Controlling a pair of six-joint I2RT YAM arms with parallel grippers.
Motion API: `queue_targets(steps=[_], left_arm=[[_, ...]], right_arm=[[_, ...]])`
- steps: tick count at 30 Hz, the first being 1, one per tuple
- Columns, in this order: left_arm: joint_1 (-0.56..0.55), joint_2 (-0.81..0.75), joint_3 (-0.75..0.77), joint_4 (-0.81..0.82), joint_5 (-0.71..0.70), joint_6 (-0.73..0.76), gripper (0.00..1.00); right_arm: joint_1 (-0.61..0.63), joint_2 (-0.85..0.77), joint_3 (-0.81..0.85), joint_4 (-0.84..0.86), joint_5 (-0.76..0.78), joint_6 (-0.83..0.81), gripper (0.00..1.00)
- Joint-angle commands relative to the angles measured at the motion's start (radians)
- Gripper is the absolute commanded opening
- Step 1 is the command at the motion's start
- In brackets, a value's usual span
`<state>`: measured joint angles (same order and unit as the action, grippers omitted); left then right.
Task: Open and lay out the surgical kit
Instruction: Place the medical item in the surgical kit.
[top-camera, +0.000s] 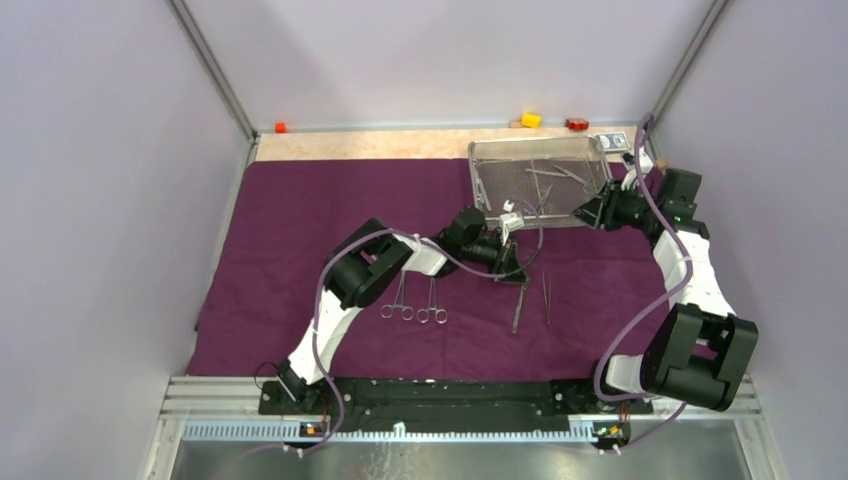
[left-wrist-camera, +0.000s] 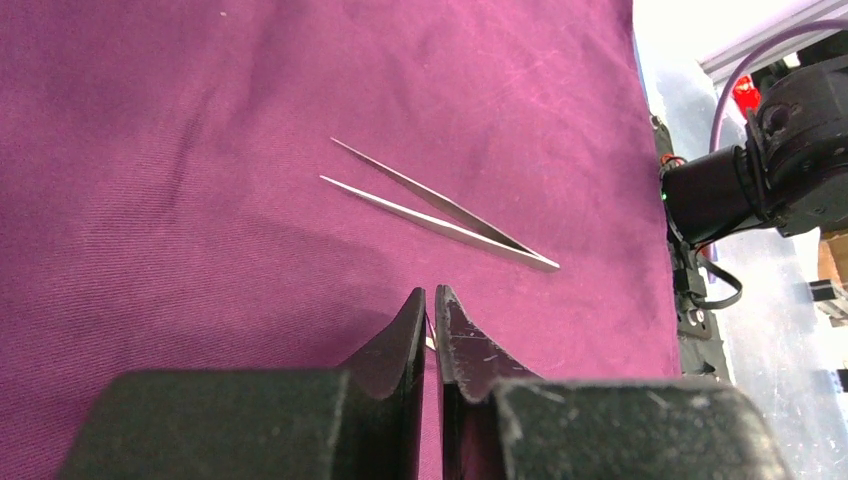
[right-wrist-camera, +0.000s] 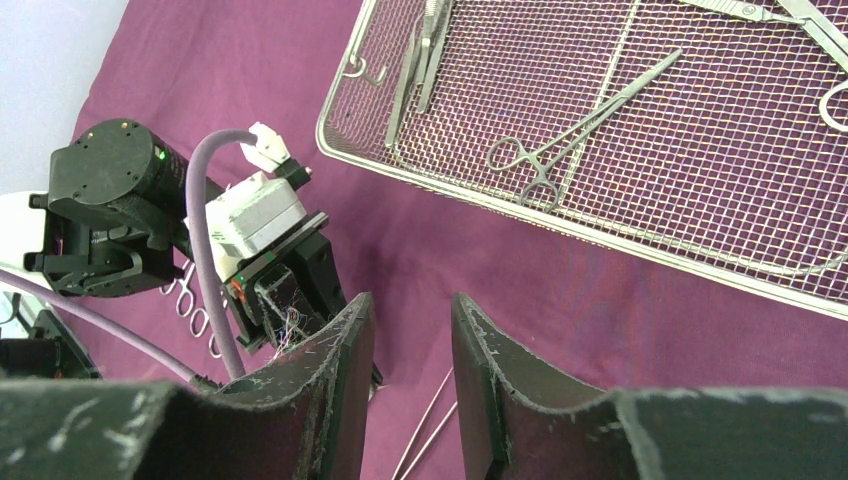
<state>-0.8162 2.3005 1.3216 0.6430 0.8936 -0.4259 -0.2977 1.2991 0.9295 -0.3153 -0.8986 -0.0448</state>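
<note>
Two slim steel ring-handled clamps (top-camera: 400, 300) are lying side by side on the large dark purple cloth wrap (top-camera: 300, 220), and the overhead view is catching them, at lower centre. Left wrist view is showing the left gripper (left-wrist-camera: 431, 292), fingers a sliver apart and pinching nothing, with steel tweezers (left-wrist-camera: 440, 215) lying just beyond. Right wrist view is showing the right gripper (right-wrist-camera: 410, 300) spread and empty, while the rectangular silver wire-mesh steel tray (right-wrist-camera: 700, 170) is sitting at upper right, holding a ring-handled clamp (right-wrist-camera: 590, 118).
</note>
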Motion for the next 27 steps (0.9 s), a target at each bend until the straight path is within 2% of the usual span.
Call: queue_targets(steps=[1, 13, 20, 27], left_arm=[[0.004, -0.020, 0.008, -0.025, 0.009, 0.073, 0.12], [0.004, -0.060, 0.027, -0.100, 0.029, 0.147, 0.12], [-0.001, -0.114, 0.063, -0.250, -0.004, 0.261, 0.16], [-0.034, -0.163, 0.050, -0.348, -0.050, 0.307, 0.19]], right_arm=[[-0.014, 0.004, 0.012, 0.019, -0.017, -0.023, 0.34], [-0.014, 0.012, 0.012, 0.016, -0.019, -0.021, 0.34], [-0.014, 0.014, 0.011, 0.018, -0.018, -0.021, 0.34], [-0.013, 0.016, 0.012, 0.018, -0.019, -0.021, 0.34]])
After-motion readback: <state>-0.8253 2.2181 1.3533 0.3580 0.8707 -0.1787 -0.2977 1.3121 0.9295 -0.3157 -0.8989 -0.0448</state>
